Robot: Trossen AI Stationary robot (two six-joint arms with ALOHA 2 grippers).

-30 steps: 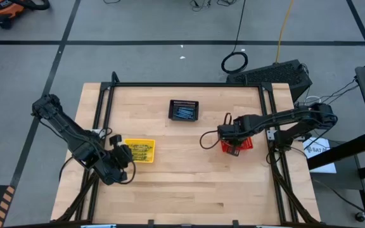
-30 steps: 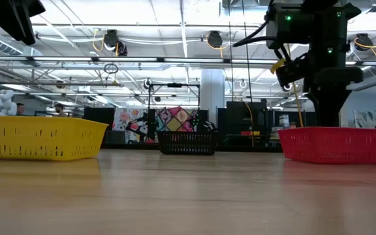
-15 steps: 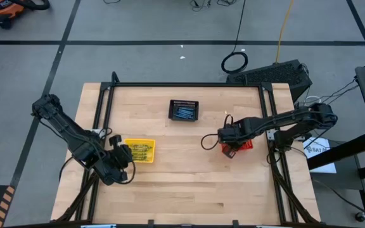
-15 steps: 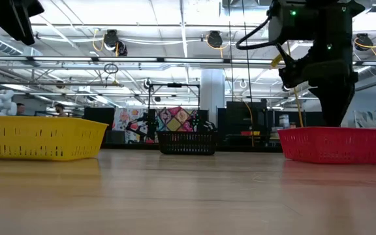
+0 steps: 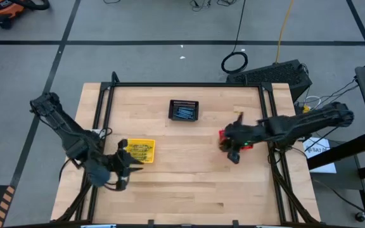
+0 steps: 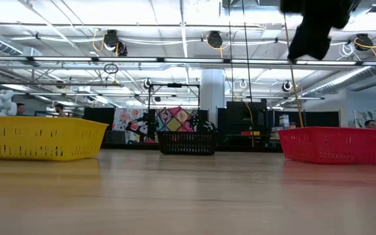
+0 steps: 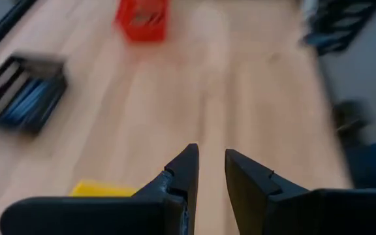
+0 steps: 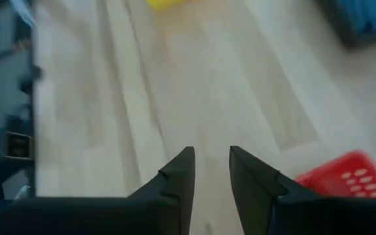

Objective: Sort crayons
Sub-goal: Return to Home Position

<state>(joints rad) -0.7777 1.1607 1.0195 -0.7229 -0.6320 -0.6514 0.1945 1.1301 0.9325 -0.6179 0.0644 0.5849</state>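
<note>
Yellow-olive crayons (image 5: 140, 151) lie in the yellow basket (image 5: 132, 143) at the table's left. Blue-grey crayons (image 5: 184, 112) lie in the black basket (image 5: 172, 111) at the far middle. The red basket (image 5: 244, 145) at the right is mostly hidden under my right arm, and its contents do not show. My left gripper (image 5: 128, 168) hovers just near of the yellow basket, slightly open and empty (image 7: 212, 160). My right gripper (image 5: 232, 155) is above the table at the red basket's near left corner, slightly open and empty (image 8: 207, 160).
The three baskets stand apart on the wooden table (image 5: 182, 183). The wide near half of the table shows bare wood. A black frame rail (image 5: 185, 84) runs along the far edge and down both sides. In the low view the right arm (image 6: 312, 26) hangs high above the red basket (image 6: 335, 145).
My right gripper has risen out of the red basket and drawn back a little toward the table's near edge. My left gripper has swung toward the near edge and turned, its arm leaving the low view's upper left corner.
</note>
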